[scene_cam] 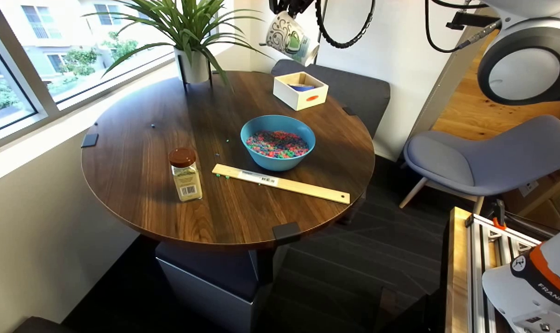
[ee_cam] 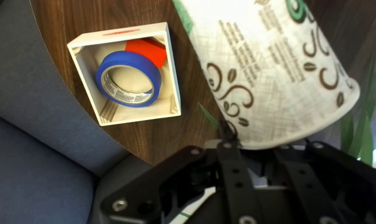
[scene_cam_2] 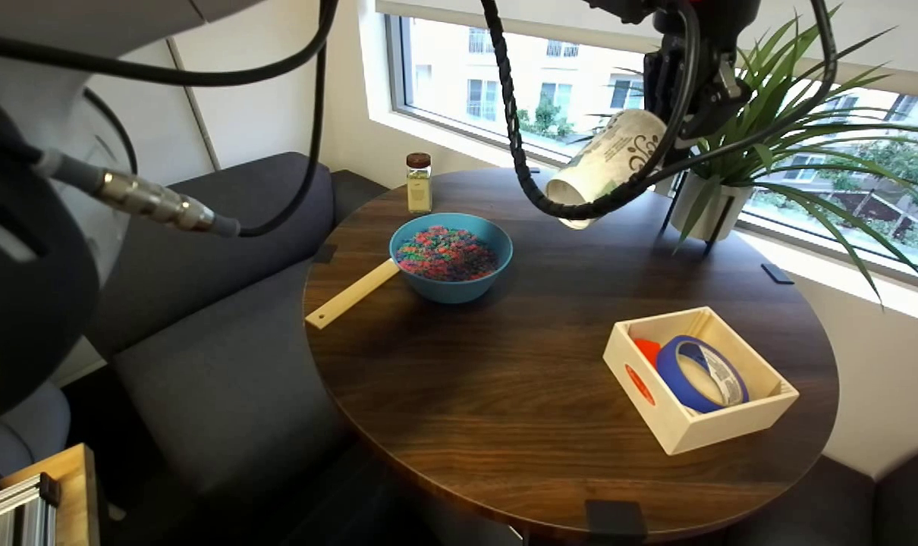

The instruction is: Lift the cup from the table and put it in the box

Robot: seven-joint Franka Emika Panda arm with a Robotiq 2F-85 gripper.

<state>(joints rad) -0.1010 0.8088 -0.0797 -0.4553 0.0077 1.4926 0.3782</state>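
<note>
The white paper cup [scene_cam: 287, 37] with printed swirls hangs tilted in the air above the dark brown table [scene_cam: 136, 152]. It also shows in an exterior view [scene_cam_2: 607, 163] and fills the upper right of the wrist view [ee_cam: 268, 68]. My gripper [scene_cam_2: 683, 125] is shut on the cup near one end; one fingertip shows beside it in the wrist view, the other is hidden behind it. The pale wooden box [scene_cam_2: 649, 413] stands on the table, below and apart from the cup. In the wrist view the box [ee_cam: 93, 39] lies left of the cup.
The box holds a blue tape roll [ee_cam: 129, 57] and a red piece [ee_cam: 147, 49]. A blue bowl [scene_cam: 277, 162] of coloured beads, a wooden ruler [scene_cam: 303, 187] and a brown-capped jar [scene_cam: 186, 178] stand or lie on the table. A potted plant [scene_cam_2: 709, 205] is near the gripper.
</note>
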